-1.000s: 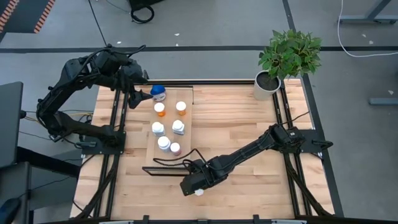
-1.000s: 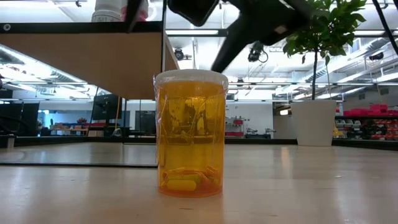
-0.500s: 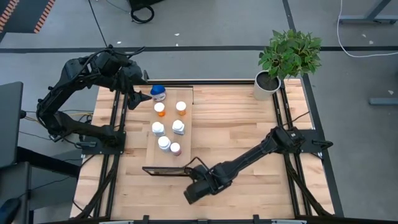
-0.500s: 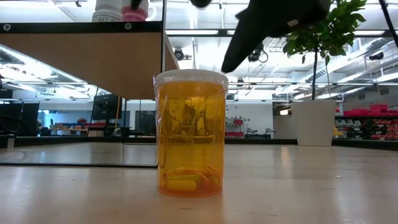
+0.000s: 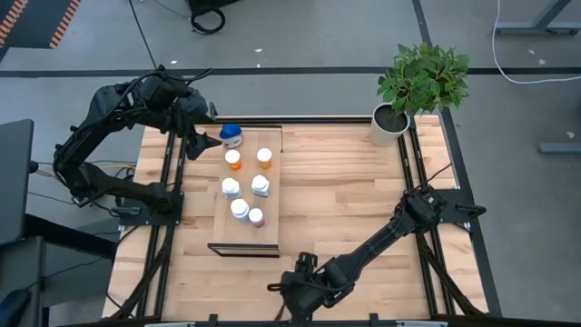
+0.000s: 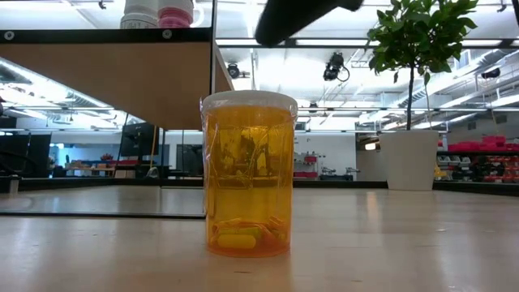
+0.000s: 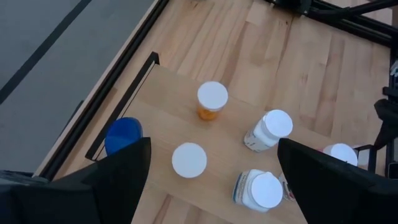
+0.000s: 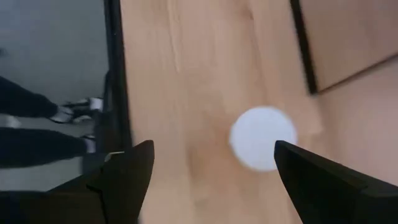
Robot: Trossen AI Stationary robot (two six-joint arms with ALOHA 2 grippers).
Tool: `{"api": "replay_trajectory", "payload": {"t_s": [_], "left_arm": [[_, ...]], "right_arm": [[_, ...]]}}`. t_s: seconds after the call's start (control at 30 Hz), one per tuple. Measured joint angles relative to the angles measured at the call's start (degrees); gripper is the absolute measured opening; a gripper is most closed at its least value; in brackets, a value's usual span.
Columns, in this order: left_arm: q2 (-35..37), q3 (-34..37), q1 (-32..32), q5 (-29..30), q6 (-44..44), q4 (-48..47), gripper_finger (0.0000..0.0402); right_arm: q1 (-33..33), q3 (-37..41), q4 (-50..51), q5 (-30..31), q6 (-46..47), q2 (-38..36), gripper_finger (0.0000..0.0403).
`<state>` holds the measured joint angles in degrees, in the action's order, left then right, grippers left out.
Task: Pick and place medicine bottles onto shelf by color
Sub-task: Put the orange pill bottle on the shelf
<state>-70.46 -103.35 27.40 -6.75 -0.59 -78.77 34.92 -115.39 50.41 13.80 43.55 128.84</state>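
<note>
Now the right pincer [image 8: 208,186] hovers released above the near bench [image 5: 363,195] edge, likely to grasp the orange bottle [image 6: 247,173] standing off the shelf [image 5: 221,222]. Far left, the left pincer [image 7: 211,180] waits released over the shelved bottles [image 5: 245,186].

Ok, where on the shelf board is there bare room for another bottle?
The long light-wood shelf board is bare at its dark-framed end, past the pink-bodied bottle. Its middle is crowded: white-capped bottles stand in close pairs. The far end, by the blue-capped bottle and open left end effector, has room for one too.
</note>
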Motion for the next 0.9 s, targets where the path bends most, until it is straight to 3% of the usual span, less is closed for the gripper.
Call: {"api": "replay_trajectory", "payload": {"t_s": [0.23, 0.9], "left_arm": [[0.0, 0.0, 0.0, 0.0, 0.4, -1.0, 0.0355], [0.0, 0.0, 0.0, 0.0, 1.2, -1.0, 0.0355]], "right_arm": [[-0.6, 0.0, 0.1, 5.9, -3.6, 0.0, 0.0339], [-1.8, 8.0, -6.5, 4.7, -4.6, 0.0, 0.0339]]}}
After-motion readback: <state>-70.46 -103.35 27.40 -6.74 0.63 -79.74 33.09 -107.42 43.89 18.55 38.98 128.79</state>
